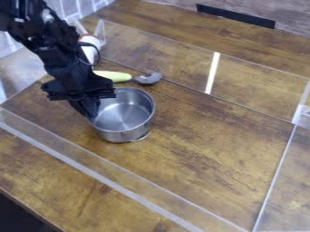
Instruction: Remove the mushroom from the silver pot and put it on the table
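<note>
Gripper (89, 101) at the left of the scene reaches steeply down from the black arm (49, 45), its jaws drawn narrow, tips at the left rim of the silver pot (122, 119); whether anything is pinched between them cannot be told, since the black fingers hide that spot. The pot sits upright on the counter (206, 145), and the part of its inside that shows is bare steel. No view of the mushroom can be made out: it may be hidden under the gripper at the pot's rim, and its place cannot be told. Just behind the gripper, the yellow-green handle of a small spoon lies on the wood, and to its right is the spoon's grey head. Farther right, 1 clear acrylic rail (213, 72) stands upright across the planks, well apart from the pot.
</note>
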Motion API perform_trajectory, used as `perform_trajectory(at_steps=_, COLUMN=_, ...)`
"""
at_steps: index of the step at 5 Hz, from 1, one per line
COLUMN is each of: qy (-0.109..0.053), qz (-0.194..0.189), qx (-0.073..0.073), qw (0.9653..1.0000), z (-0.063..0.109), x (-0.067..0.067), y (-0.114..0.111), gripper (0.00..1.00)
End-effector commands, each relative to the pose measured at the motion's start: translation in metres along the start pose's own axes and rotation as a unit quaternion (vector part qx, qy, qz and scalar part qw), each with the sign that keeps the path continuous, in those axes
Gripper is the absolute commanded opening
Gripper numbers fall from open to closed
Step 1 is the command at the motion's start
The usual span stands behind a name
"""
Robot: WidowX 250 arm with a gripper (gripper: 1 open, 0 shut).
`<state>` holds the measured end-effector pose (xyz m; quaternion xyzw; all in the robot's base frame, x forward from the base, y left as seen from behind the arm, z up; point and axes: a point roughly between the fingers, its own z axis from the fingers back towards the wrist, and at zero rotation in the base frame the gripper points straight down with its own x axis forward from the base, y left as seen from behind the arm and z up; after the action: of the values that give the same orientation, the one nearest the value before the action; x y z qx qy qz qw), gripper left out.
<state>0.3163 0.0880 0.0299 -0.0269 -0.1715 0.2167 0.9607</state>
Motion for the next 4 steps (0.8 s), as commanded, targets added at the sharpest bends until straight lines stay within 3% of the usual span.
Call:
perform_trajectory(at_steps=1, qy=0.023, qz=0.018, qx=0.011, qw=0.9995, z=-0.012, x=-0.006, y=0.004, gripper=0.0)
perform_trajectory(at_steps=4, qy=0.038, qz=0.046, qx=0.012, qw=0.9982, z=0.002, x=-0.01, y=-0.001, gripper=0.0)
